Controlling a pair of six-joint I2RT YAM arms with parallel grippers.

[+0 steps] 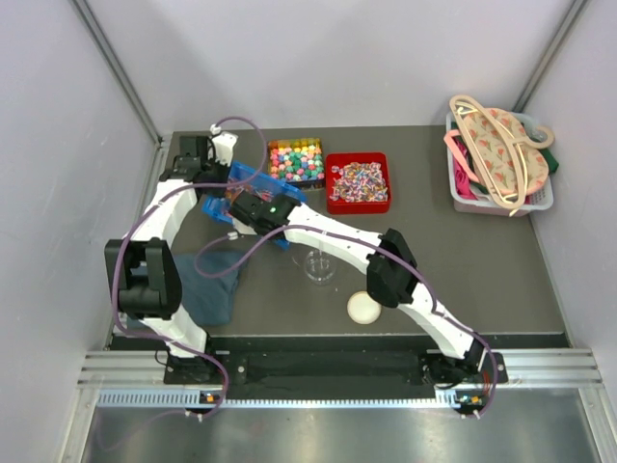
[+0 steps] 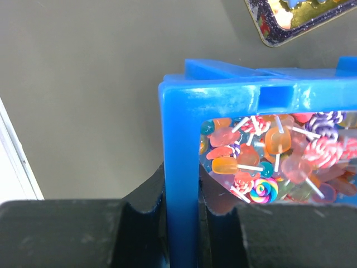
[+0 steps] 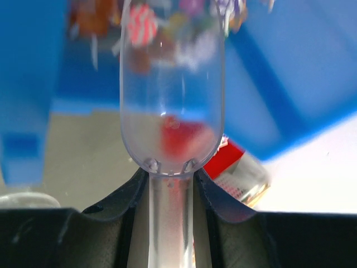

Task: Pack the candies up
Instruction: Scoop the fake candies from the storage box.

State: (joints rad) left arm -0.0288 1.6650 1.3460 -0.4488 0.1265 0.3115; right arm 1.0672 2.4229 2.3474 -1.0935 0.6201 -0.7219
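Left claw point(image 2: 181, 215) clamps blue tray point(image 2: 178, 139); right claw point(image 3: 170, 190) grips clear scoop point(image 3: 172, 100)

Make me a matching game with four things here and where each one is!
Things:
1. blue tray
2. clear scoop
3. cream lid
4. basket

Places:
A. pinched in the right gripper
B. far right corner of the table
C. pinched in the left gripper
D. lying flat on the table, near its front edge

Pairs: 1-C, 2-A, 3-D, 4-B
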